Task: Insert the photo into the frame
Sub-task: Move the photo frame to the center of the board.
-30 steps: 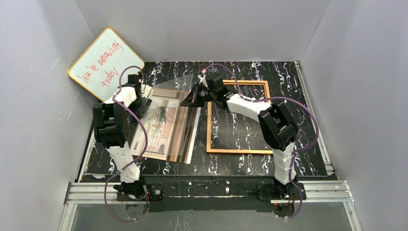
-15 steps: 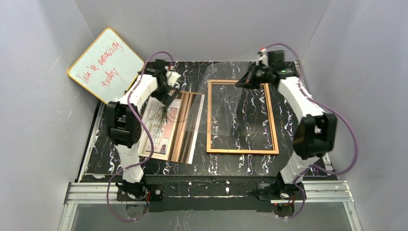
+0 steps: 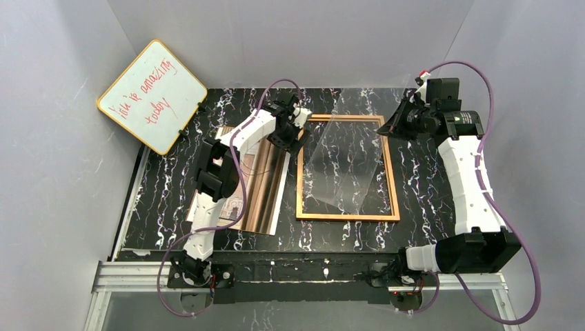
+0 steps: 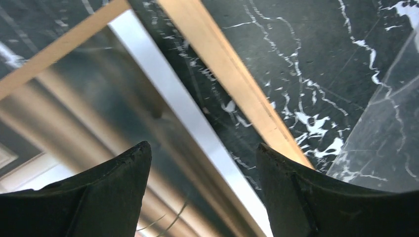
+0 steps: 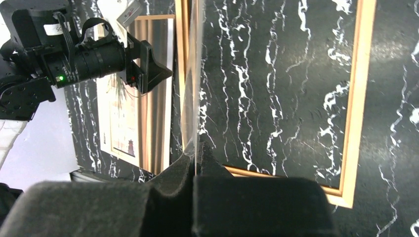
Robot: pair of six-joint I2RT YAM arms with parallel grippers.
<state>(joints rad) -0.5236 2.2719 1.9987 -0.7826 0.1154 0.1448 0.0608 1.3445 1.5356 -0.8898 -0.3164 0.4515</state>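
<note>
The photo lies flat left of centre, curtains and white margin showing in the left wrist view. The orange-brown frame lies flat to its right, an empty rim on the marble. My right gripper is shut on a corner of the clear pane, which hangs tilted over the frame; the right wrist view shows the pane edge-on between my closed jaws. My left gripper is open and empty, low over the photo's right edge beside the frame's left rail.
A yellow-edged whiteboard with red writing leans on the left wall at the back. Grey walls close in three sides. A brown strip shows along the photo's far edge. The black marble table runs right of the frame.
My right arm has swung right and back, carrying the pane from above the photo to above the frame. My left gripper has moved right along the photo's far end to the frame's corner.
</note>
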